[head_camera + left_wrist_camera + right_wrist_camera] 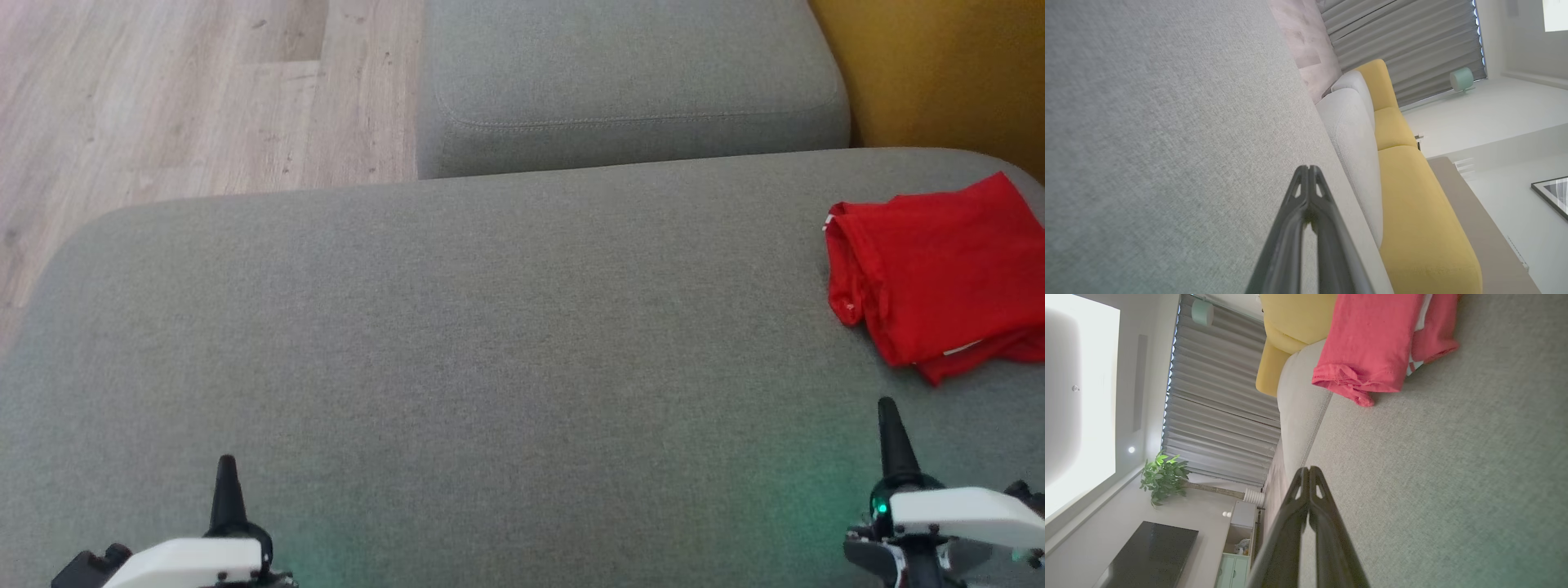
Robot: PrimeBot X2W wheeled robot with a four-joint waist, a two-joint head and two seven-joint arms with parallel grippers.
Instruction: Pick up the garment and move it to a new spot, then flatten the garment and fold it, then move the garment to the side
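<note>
The garment [939, 269] is red and lies folded into a thick pad at the right edge of the grey sofa seat [457, 327]. The right wrist view shows the garment [1372, 343] at its top, with a white label peeking from the folds. My right gripper [888, 412] is shut and empty, a short way in front of the garment and apart from it; its tips [1309, 470] meet over bare cushion. My left gripper [226, 469] rests at the lower left, shut on nothing, its tips [1308, 168] touching each other above the grey fabric.
A second grey cushion [629, 73] stands behind the seat. A yellow sofa part [939, 73] is at the back right. Pale wood floor [180, 90] lies beyond the seat's rounded left edge. Wide bare seat stretches between the grippers.
</note>
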